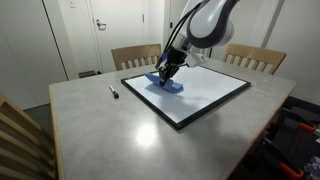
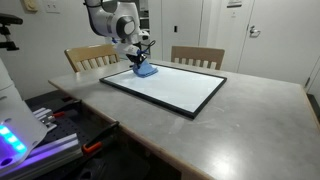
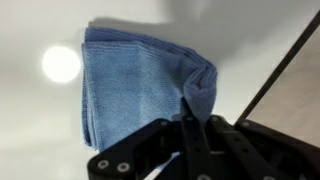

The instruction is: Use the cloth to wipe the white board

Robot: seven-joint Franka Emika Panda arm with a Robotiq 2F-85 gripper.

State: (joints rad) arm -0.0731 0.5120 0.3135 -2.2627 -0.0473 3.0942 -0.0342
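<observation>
A folded blue cloth (image 1: 168, 84) lies on the white board (image 1: 210, 90), near its far corner by a chair. It shows in both exterior views, with the cloth (image 2: 145, 70) on the board (image 2: 175, 85). My gripper (image 1: 165, 71) stands right over the cloth and is shut on a bunched fold of it. In the wrist view the cloth (image 3: 130, 85) fills the left and middle, and the black fingers (image 3: 190, 112) pinch its raised edge. The board's black frame (image 3: 285, 65) runs diagonally at the right.
The board lies on a grey table (image 1: 100, 130). A dark marker (image 1: 113, 92) lies on the table beside the board. Two wooden chairs (image 1: 135, 55) (image 1: 255, 58) stand at the far side. Another chair back (image 1: 20, 140) is at the near corner.
</observation>
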